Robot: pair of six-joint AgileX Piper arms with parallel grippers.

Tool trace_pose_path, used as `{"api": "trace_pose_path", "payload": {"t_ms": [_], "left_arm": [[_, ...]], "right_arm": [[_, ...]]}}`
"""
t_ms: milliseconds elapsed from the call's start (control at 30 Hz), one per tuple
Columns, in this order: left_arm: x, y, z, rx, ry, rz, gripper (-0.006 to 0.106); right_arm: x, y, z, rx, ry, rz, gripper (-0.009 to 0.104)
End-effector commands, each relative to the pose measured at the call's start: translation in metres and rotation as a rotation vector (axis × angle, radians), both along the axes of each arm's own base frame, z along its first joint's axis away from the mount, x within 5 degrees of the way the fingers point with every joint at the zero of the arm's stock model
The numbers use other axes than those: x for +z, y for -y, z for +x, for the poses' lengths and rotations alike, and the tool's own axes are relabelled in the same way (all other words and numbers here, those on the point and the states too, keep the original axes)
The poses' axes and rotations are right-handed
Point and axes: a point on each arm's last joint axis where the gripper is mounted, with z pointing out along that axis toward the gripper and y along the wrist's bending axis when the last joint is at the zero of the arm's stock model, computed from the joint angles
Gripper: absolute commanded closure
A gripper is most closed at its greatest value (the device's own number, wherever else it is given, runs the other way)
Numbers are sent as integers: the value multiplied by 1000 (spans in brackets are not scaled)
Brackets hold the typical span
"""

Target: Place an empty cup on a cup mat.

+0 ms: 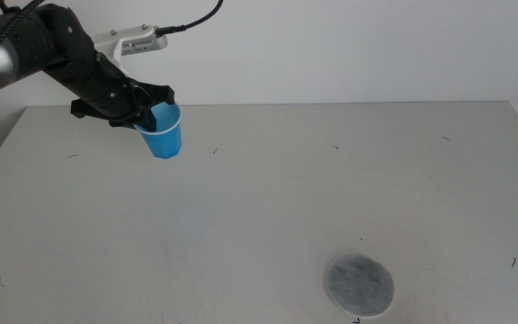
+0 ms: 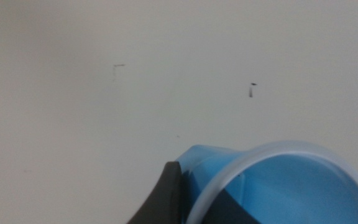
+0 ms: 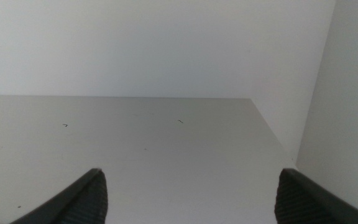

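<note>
My left gripper (image 1: 154,112) is shut on the rim of the bright blue cup (image 1: 163,135) and holds it tilted above the table at the far left. In the left wrist view the cup (image 2: 278,186) shows its white rim and empty light blue inside, with one dark finger (image 2: 163,199) against its outer wall. The grey speckled cup mat (image 1: 359,283) lies flat near the front edge, right of centre, far from the cup. My right gripper (image 3: 191,199) is open and empty; it does not show in the middle view.
The white table (image 1: 286,198) bears only small dark specks (image 1: 335,147). A white wall stands behind it. In the right wrist view the table's far right edge (image 3: 272,130) meets the wall.
</note>
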Motion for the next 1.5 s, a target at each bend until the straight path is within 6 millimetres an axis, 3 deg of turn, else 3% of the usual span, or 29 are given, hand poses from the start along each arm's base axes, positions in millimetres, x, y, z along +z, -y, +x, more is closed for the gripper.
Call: {"api": "trace_pose_path", "payload": {"t_ms": [0, 133, 333, 500, 700, 1100, 1467], "left_arm": [[51, 16, -20, 3, 114, -51, 100], [61, 49, -47, -53, 110, -65, 100], [65, 118, -83, -227, 101, -85, 100], [57, 173, -106, -343, 108, -107, 100], [36, 222, -131, -465, 84, -102, 100], [-8, 274, -156, -571, 53, -88, 100], [-25, 280, -162, -609, 5, -37, 96]], "right_arm": [[12, 0, -2, 4, 107, -23, 1], [12, 0, -2, 4, 107, -23, 1], [12, 0, -2, 4, 107, -23, 1], [12, 0, -2, 4, 107, -23, 1], [12, 0, -2, 4, 107, -23, 1], [12, 0, -2, 4, 107, -23, 1], [12, 0, -2, 4, 107, -23, 1]]}}
